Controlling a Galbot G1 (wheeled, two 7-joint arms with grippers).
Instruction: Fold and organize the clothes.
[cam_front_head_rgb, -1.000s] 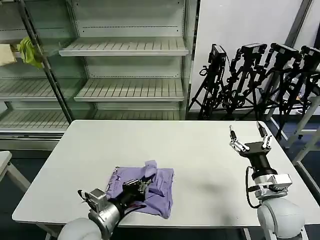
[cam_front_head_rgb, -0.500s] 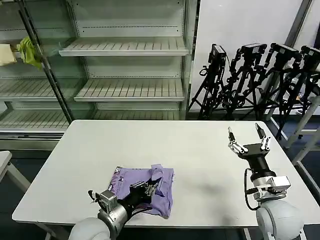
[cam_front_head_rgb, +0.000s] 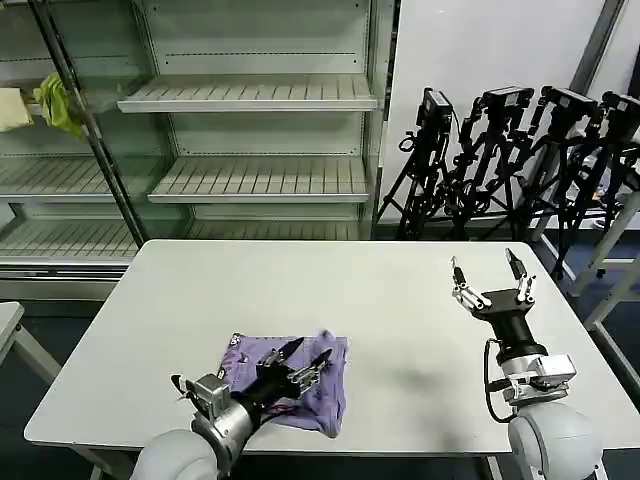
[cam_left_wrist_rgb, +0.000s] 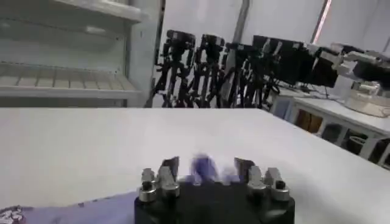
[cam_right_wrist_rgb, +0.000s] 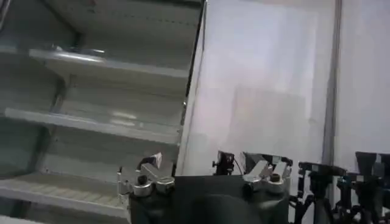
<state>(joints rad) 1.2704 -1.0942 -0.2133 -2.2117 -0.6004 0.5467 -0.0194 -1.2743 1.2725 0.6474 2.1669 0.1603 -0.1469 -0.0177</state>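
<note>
Covering part of the lavender T-shirt, the left gripper gapes; the right gripper hovers spread.

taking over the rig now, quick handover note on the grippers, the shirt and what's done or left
Left gripper: open, low over the lavender T-shirt, holding nothing.
Right gripper: open, empty, raised above the right side of the white table, idle.
T-shirt: a compact, rumpled bundle at the table's front edge, left of centre.
Done: shirt folded down small.
Left: edges look uneven, so probably tidy the fold and set it in its final spot.
</note>
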